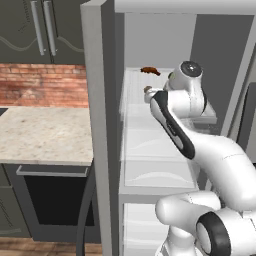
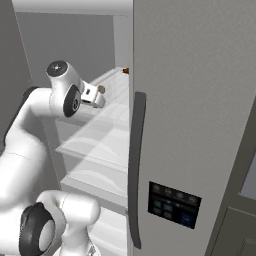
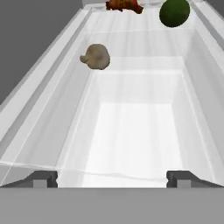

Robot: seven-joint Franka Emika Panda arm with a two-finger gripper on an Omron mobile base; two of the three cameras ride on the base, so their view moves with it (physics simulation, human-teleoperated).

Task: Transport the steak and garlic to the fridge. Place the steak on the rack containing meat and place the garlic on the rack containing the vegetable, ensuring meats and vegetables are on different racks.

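- The tall grey side-by-side fridge stands open, and the white arm reaches into its compartment of white inner shelves.
- The two-finger claw is spread wide and holds nothing; in the hand view its two dark fingertips sit far apart at the bottom, with bare white shelf between them.
- The small roundish olive-tan garlic lump lies on the white shelf ahead of the claw, toward the left side in the hand view and well apart from the fingertips.
- In the left base view the garlic peeks out just beside the arm's wrist; in the right base view it sits just past the end of the hand.
- Farther back on the same shelf lies a round dark-green vegetable, to the right in the hand view.
- A reddish-brown piece of meat lies at the shelf's far end, near the vegetable; whether it is the steak I cannot tell.
- A speckled beige stone table with a red brick wall behind it stands left of the fridge.
- The fridge's closed door carries a long dark handle and a black dispenser panel.
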